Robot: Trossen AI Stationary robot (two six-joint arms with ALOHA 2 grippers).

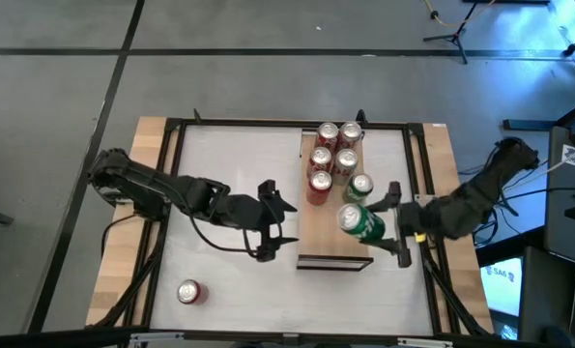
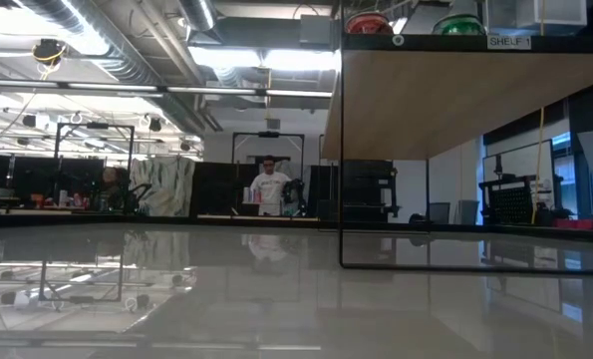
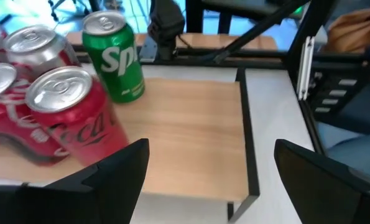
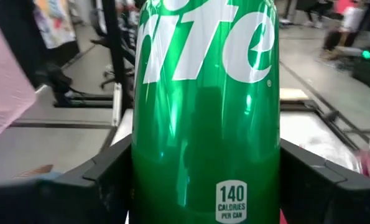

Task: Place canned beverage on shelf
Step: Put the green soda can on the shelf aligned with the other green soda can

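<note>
The right gripper point(image 1: 388, 224) holds a green aluminium soda can point(image 1: 361, 222) between its two dark fingers, one pad on each side of the can's body, as the right wrist view shows. In the high view the can is over the long light-wood shelf point(image 1: 330, 244), toward the shelf's right edge and in its free near half; whether it already stands on the wood or is just above it cannot be told. This free part is the sensible place, because the far half is already filled with a group of red soda cans point(image 1: 321, 184), and another green soda can point(image 1: 360, 186) stands just beside them.

The left gripper point(image 1: 275, 222) is beside the shelf's left edge with its fingers spread wide and nothing between them, probably waiting for its own turn. One more red can point(image 1: 189, 292) lies on the white desk point(image 1: 229, 280) near its front left corner, not yet placed.
</note>
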